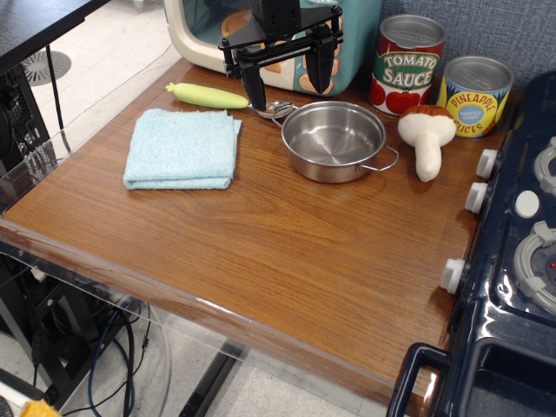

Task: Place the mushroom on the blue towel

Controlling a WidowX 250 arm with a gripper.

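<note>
The mushroom [427, 139], with a reddish-brown cap and cream stem, lies on the wooden table to the right of the steel pot [334, 139], in front of the pineapple can. The blue towel [183, 148], a folded pale aqua square, lies at the left of the table. My gripper [287, 80] hangs open and empty at the back of the table, above the spoon and the pot's far rim, well left of the mushroom and to the right of the towel.
A yellow-green handled spoon [208, 95] lies behind the towel. A tomato sauce can [407, 64] and a pineapple can [474, 95] stand at the back right. A toy oven [208, 35] is behind the gripper. A dark blue toy stove [521, 226] borders the right edge.
</note>
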